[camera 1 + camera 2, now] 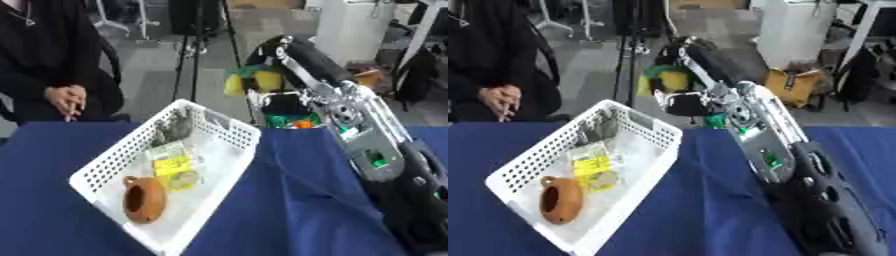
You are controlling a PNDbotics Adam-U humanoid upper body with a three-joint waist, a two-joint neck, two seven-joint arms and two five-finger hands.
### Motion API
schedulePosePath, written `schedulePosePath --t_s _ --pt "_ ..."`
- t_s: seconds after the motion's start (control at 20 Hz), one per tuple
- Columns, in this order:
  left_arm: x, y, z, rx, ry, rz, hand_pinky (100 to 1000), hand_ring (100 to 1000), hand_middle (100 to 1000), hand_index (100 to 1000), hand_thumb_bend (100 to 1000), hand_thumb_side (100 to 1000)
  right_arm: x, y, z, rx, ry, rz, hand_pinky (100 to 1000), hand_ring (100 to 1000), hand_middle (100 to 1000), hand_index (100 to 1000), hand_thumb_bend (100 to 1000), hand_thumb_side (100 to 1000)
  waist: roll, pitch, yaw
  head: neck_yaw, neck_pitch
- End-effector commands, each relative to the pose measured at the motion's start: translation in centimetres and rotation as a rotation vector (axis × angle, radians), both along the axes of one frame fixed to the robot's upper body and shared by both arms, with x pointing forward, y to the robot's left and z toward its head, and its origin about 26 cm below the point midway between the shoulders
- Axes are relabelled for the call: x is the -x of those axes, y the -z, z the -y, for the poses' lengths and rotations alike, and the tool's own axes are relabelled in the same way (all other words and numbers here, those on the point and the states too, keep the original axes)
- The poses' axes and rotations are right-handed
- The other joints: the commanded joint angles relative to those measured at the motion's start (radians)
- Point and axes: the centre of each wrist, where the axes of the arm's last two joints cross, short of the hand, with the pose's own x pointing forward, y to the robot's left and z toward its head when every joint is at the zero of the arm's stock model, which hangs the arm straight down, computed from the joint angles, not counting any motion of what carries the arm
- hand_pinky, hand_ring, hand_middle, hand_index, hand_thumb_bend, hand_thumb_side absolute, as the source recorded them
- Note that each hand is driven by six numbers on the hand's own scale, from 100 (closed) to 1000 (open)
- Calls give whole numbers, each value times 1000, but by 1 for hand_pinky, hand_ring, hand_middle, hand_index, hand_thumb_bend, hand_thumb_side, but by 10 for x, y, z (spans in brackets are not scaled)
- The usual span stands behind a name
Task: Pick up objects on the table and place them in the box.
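- Lying at the near end of the basket (234, 150), a brown pot (144, 199) is kept beside a yellow packet (172, 162), already stowed.
- Beyond the far edge, a yellow-green object (665, 79) is gripped by the right hand (677, 102), fingers curled round it, seemingly for carrying to the basket.
- No left hand is seen.

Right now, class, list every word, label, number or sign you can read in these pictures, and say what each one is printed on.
No text can be read.
Yellow packet in the white basket: there may be print on it, but it is too blurred to read.
Brown clay pot: no marking shows.
Right hand holding something yellow and green: no lettering shows.
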Motion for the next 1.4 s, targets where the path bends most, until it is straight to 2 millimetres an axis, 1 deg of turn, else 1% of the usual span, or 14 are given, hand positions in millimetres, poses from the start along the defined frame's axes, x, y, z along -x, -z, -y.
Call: schedulePosePath --t_s 0.05,0.55,0.6,0.75,0.8,0.9,0.95,1.0,1.05,1.15,1.2,1.25,1.3,1.4 --pt "2 -9 3 -2 20 35 758 668 811 758 100 900 0 -9 -5 4 -12 24 100 242 225 470 100 227 2 -14 9 -21 -20" --pt "1 -12 6 3 37 56 759 668 811 758 100 900 -6 2 -22 20 -52 -13 100 238 218 463 100 245 -4 2 39 -55 -32" --pt "1 -13 6 4 38 58 759 669 811 758 100 900 -7 3 -23 22 -54 -17 100 245 224 462 100 271 -5 3 40 -56 -33" --pt "1 -14 8 5 44 66 759 669 812 758 100 900 -13 11 -29 28 -48 -36 100 245 221 462 100 290 -7 7 47 -59 -36" --pt "1 -14 8 6 46 68 759 669 811 758 100 900 -15 14 -30 29 -48 -39 100 265 248 472 100 319 -7 8 48 -60 -36" --pt "1 -14 9 7 47 71 759 669 812 758 100 901 -18 19 -33 35 -54 -46 100 273 263 485 100 340 -8 10 51 -61 -36" --pt "1 -15 9 8 47 73 759 669 811 758 100 901 -20 21 -35 41 -59 -48 100 291 291 508 100 371 -8 12 52 -61 -36" --pt "1 -15 9 8 48 74 759 669 811 758 100 901 -21 23 -35 45 -63 -49 106 338 350 556 100 421 -8 12 53 -61 -35" --pt "1 -15 9 9 49 75 759 669 812 758 100 902 -21 24 -37 51 -73 -47 106 338 353 556 100 463 -9 14 53 -61 -35" --pt "1 -15 9 9 49 76 759 669 812 758 100 902 -22 25 -37 62 -85 -45 121 350 368 569 100 482 -9 15 53 -60 -34" --pt "1 -15 9 9 48 76 759 669 813 758 100 904 -22 26 -37 66 -90 -45 331 482 507 701 100 676 -9 15 52 -60 -34" --pt "1 -15 9 9 49 76 760 670 813 759 100 904 -22 27 -40 87 -113 -51 357 496 521 712 100 695 -9 17 52 -58 -33" --pt "1 -15 9 9 50 77 760 671 813 759 100 904 -22 28 -40 102 -130 -57 432 543 566 748 100 755 -9 17 52 -57 -33" --pt "1 -16 10 9 51 79 760 671 813 759 100 904 -22 28 -41 125 -162 -67 438 548 572 753 100 761 -9 18 52 -57 -32"
